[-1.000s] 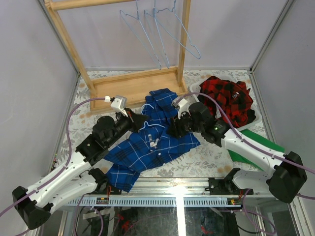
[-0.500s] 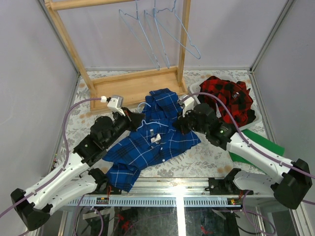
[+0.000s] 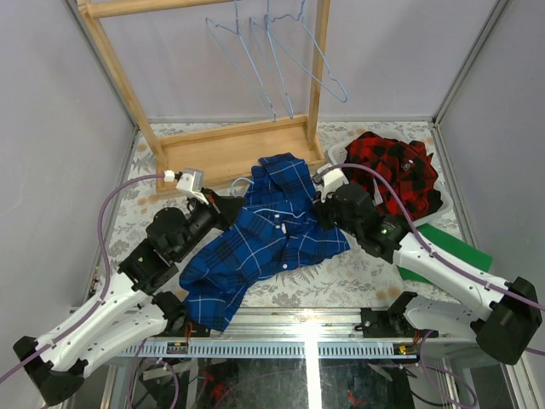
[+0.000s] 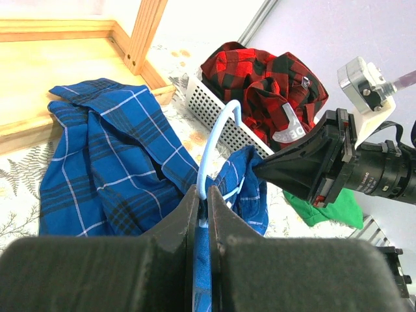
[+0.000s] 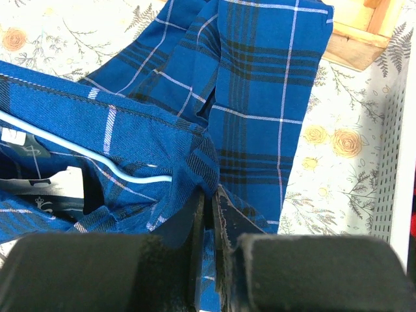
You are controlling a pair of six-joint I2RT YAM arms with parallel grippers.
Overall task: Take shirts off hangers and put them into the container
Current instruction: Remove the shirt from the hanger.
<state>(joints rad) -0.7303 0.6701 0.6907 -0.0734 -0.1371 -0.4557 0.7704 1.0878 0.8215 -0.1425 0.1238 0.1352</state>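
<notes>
The blue plaid shirt (image 3: 277,230) lies crumpled on the table between both arms, with a light-blue wire hanger (image 5: 84,153) still inside its collar. My left gripper (image 4: 203,194) is shut on that hanger's hook (image 4: 218,133) at the shirt's left side (image 3: 230,208). My right gripper (image 5: 211,195) is shut on a fold of the blue shirt's fabric near the collar, at its right side (image 3: 323,215). The white lattice container (image 4: 214,107) stands at the right and holds the red-and-black plaid shirt (image 3: 396,170). Three bare hangers (image 3: 277,64) hang on the rack.
The wooden rack (image 3: 230,149) stands at the back, its base touching the blue shirt's far end. A flat green cloth (image 3: 451,247) lies in front of the container. Grey walls close in both sides. The table carries a floral cover (image 3: 358,273).
My right gripper has closed on the blue shirt's fabric and shifted slightly back and right. The left arm has drawn the hanger back to the left, pulling the shirt's left part with it.
</notes>
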